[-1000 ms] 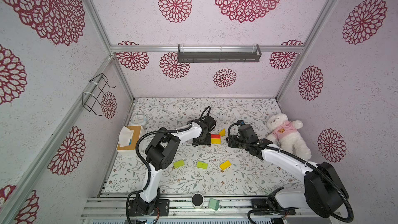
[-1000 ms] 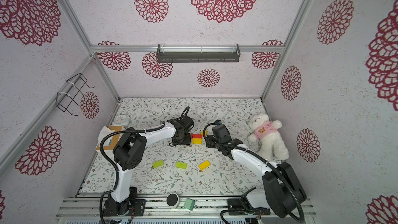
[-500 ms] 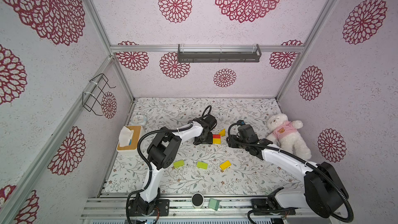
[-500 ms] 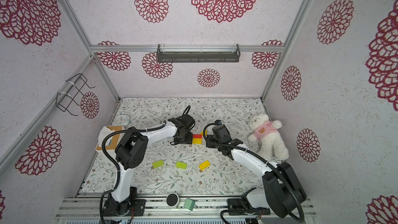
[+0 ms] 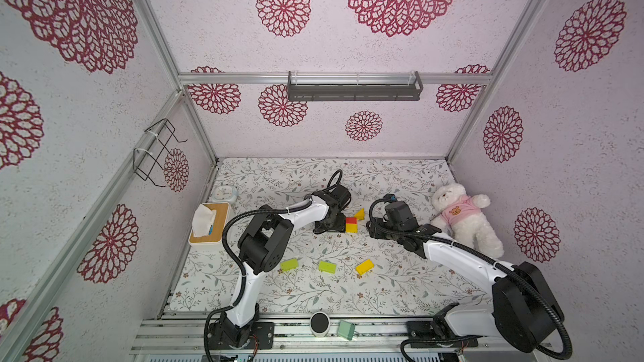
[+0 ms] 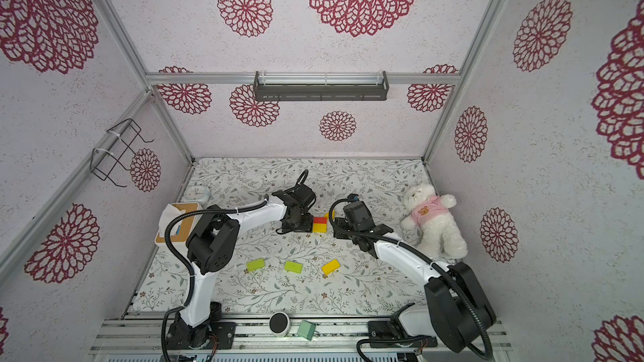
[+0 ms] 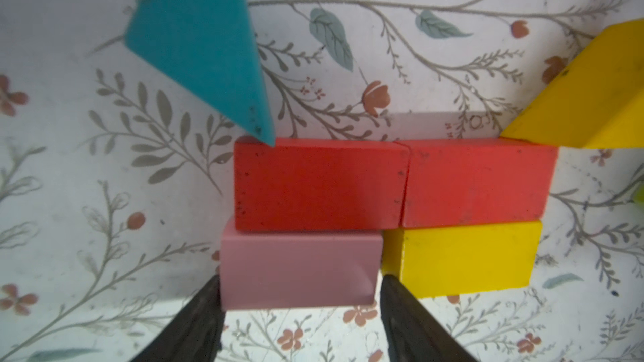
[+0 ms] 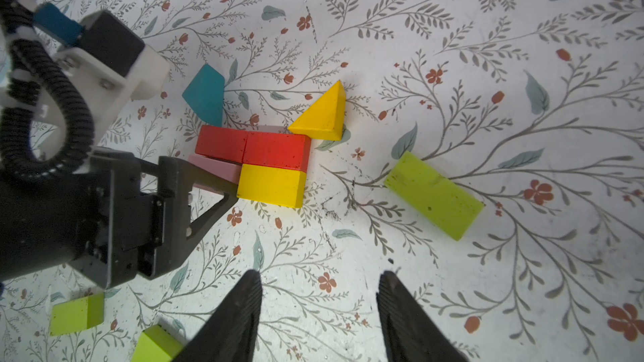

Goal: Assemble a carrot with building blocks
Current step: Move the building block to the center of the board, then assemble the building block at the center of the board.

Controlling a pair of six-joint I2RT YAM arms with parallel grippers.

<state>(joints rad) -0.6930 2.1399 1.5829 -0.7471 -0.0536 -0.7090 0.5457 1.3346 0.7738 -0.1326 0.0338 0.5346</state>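
Observation:
The carrot [image 8: 261, 161] lies flat mid-table: two red blocks [image 7: 317, 184] in a row, with a pink block [image 7: 299, 269] and a yellow block [image 7: 463, 259] side by side against them. A teal triangle [image 7: 198, 40] and a yellow triangle [image 7: 585, 95] touch the red row's outer corners. My left gripper [image 7: 300, 279] is open, its fingertips flanking the pink block's ends very closely. My right gripper [image 8: 319, 276] hovers open and empty just right of the figure. A loose lime-green block [image 8: 434, 195] lies near it. Two lime blocks [image 5: 289, 265] [image 5: 327, 266] and a yellow one [image 5: 364, 267] lie nearer the front.
A white teddy bear [image 5: 460, 215] lies at the right wall. A tissue box [image 5: 209, 224] and a small clock [image 5: 224, 193] stand at the left edge. A mint-green block [image 5: 346, 329] and a round black device [image 5: 319, 323] sit on the front rail.
My left jaws have spread a little round the pink block, which stays on the table. The right arm has not visibly moved.

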